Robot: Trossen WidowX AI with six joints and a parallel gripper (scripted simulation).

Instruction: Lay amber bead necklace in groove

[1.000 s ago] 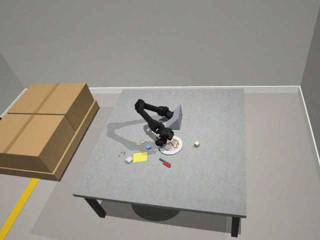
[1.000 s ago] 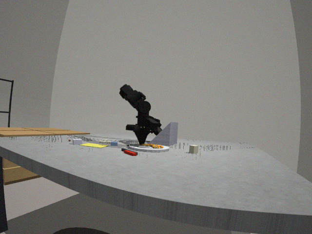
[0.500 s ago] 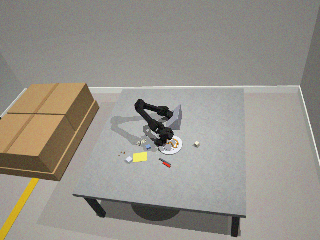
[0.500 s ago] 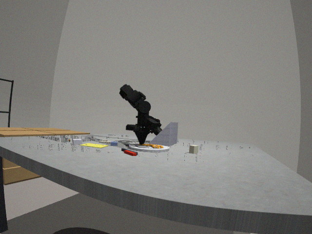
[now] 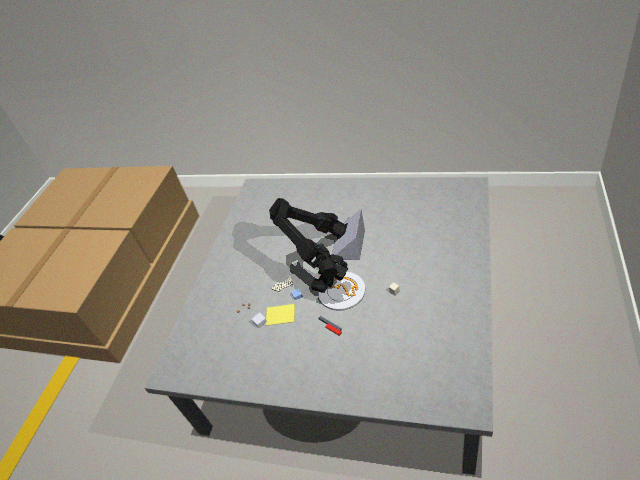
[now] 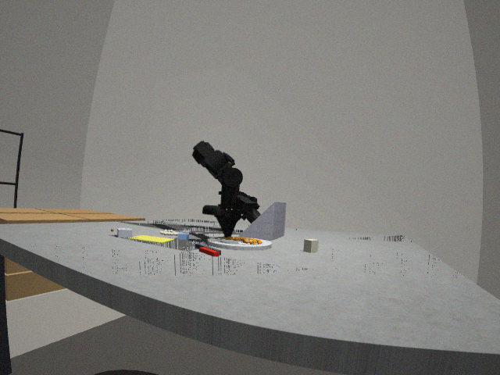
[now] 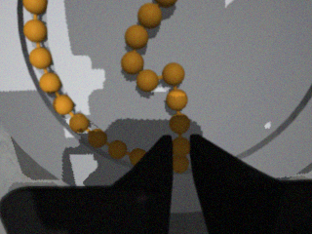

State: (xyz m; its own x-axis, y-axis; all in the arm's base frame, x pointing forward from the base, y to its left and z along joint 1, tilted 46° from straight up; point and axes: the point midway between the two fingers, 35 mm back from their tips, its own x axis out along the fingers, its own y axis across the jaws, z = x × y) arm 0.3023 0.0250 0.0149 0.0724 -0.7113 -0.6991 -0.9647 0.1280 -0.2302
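arm colour: matte black throughout, as seen on the arm point(image 5: 302, 232)
links: blocky, boxy segments joined by rounded joint housings
gripper point(image 7: 180, 146): two black fingers, each tapering to a pointed wedge tip
markings: none that can be made out; cables and screws cannot be told

Amber bead necklace point(image 7: 137, 36) looped on round bead board point(image 5: 355, 300), partly in groove
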